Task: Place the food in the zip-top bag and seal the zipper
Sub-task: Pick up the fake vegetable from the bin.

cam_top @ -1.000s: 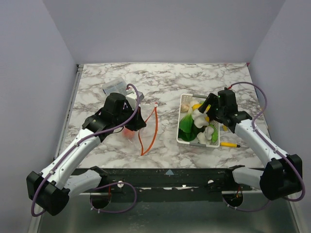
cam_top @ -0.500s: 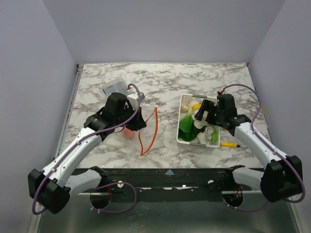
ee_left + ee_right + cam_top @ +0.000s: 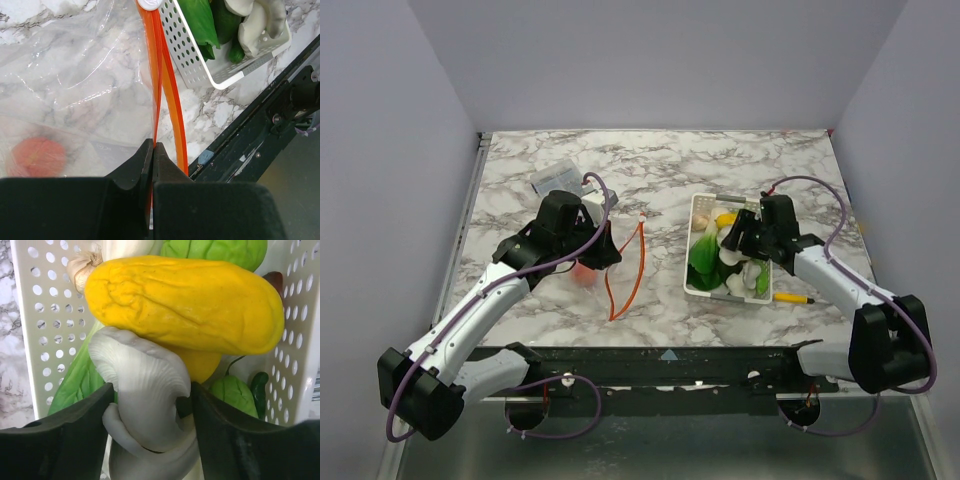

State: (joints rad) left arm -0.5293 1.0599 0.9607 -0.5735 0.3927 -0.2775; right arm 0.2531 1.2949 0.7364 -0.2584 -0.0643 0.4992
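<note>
**Left hand** (image 3: 153, 148): you had it fully shut, its fingertips pinching the zipper (image 3: 159, 85) of the zip-top bag (image 3: 75, 75).
- The two orange-red strips ran away from the fingers side by side to a white tab (image 3: 148, 3) at their far end.
- The bag's zipper edge was held up off the marble counter (image 3: 670, 160), to the left of the basket.
- One red-orange fruit (image 3: 38, 156) showed through the clear plastic, close to the hand.

**Right hand** (image 3: 150, 397): you had it partly open, reaching down into the white basket (image 3: 45, 315). One finger stood on each side of a white mushroom (image 3: 142, 385), and both were closing on it.
- The mushroom sat in the basket, its cap touching the underside of a yellow lemon-like piece (image 3: 185, 302).
- Green leafy vegetables (image 3: 220, 250) lay behind and beside these two.
- The rest of the food was in the basket too, on the right half of the counter.

**Other items on the counter:**
- A yellow pen-like stick (image 3: 790, 297) lay just beside the basket's near right corner.
- A grey-clear packet (image 3: 552, 178) lay beyond the left hand, towards the far left.
</note>
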